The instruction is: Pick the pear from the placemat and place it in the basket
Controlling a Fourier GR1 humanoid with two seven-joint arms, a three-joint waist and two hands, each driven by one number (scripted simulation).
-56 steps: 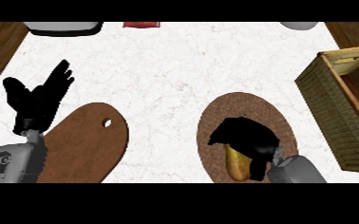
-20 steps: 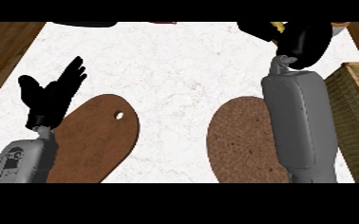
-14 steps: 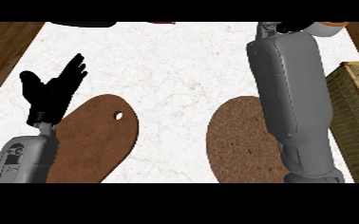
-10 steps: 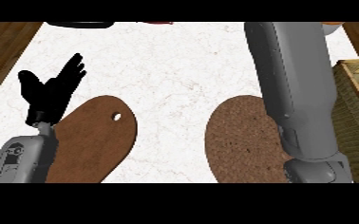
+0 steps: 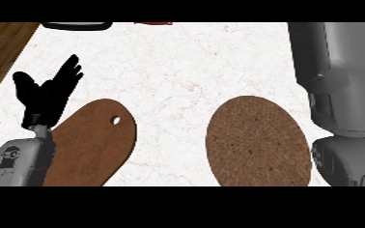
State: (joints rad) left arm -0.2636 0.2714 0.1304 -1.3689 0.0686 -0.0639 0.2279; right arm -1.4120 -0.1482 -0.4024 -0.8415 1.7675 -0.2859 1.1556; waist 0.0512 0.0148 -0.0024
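Only the placemat [image 5: 258, 142] shows, beside the right forearm [image 5: 329, 72].

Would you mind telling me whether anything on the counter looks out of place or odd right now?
Nothing looks spilled or damaged. The placemat lies bare, with no pear in view. The cutting board lies flat beside it. The left hand rests open; the right hand is out of view past its forearm.

The placemat [image 5: 258, 142] lies on the counter [image 5: 185, 63], toward its near right part; left of the placemat, apart from it, lies a cutting board [image 5: 89, 147] with its hole end pointing away; left of the board rests the left hand [image 5: 46, 96], fingers up; just right of the placemat the right forearm [image 5: 333, 92] runs up along the view's right side.
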